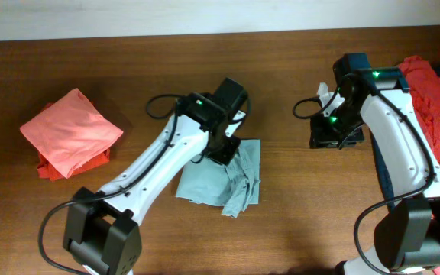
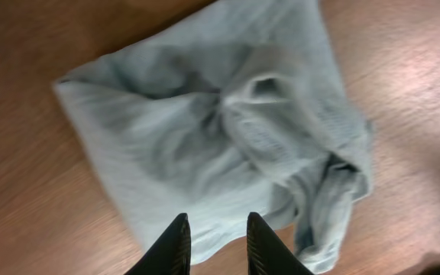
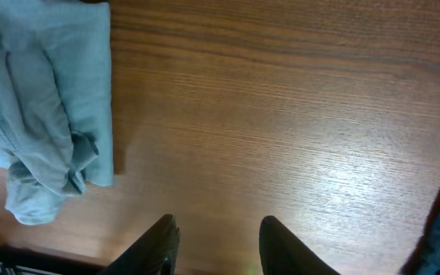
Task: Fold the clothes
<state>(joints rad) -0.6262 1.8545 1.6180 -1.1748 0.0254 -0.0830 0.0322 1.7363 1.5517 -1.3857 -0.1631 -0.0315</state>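
Black left fingers [image 2: 176, 244] stand a little apart with nothing between them, hovering well above the far part of the shirt [image 2: 220, 137]. Right fingers [image 3: 159, 248] are also parted and empty, over bare counter [image 3: 296, 114] to the shirt's right, clear of the cloth.

The pale grey-blue shirt [image 1: 224, 179] lies flat on the counter under the left wrist as a rough rectangle, partly folded. One side of it is smooth. The other is bunched into a twisted lump that spills past the outline at one corner. Its long axis seems to run from the far side of the counter toward the near side, slightly slanted, with the rumpled tail pointing toward the near edge. It is close to square, so this is a loose call.

By my reading the fold is half done, with no grip on the cloth. The next move calls for pinching the loose bunched corner, drawing it flat, then laying it over the smooth part.

A coral pile [image 1: 71, 130] sits well to the shirt's left, already squared. A red and navy heap [image 1: 434, 99] waits well to its right.
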